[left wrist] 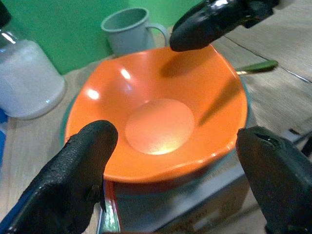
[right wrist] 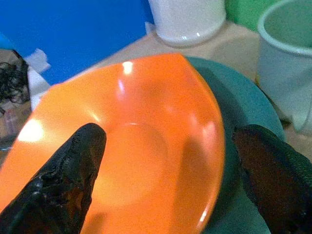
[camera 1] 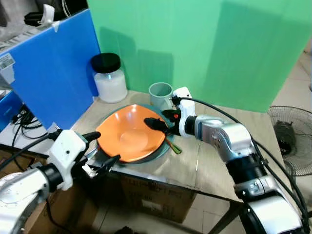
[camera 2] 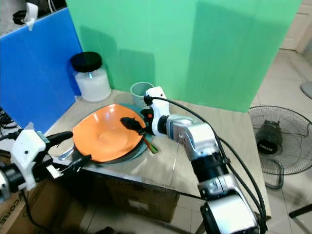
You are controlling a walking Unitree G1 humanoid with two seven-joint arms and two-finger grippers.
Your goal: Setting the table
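An orange bowl [camera 1: 130, 132] sits on a teal plate [camera 1: 161, 150] on the wooden table [camera 1: 214, 165]. My right gripper [camera 1: 161, 121] hovers open over the bowl's far right rim; in the right wrist view one finger [right wrist: 63, 175] is above the bowl's inside and the other is outside, above the plate. My left gripper [camera 1: 103, 148] is open at the table's near left edge, level with the bowl's near rim [left wrist: 161, 170], its fingers wide apart and holding nothing. A green-handled utensil [camera 1: 173, 146] lies beside the plate on the right.
A pale green cup [camera 1: 161, 93] stands just behind the plate, and a white jar with a black lid [camera 1: 109, 80] is at the back left. A blue board [camera 1: 53, 73] borders the left, a green screen the back. A cardboard box [camera 1: 156, 197] is under the table; a fan [camera 1: 292, 139] is on the floor to the right.
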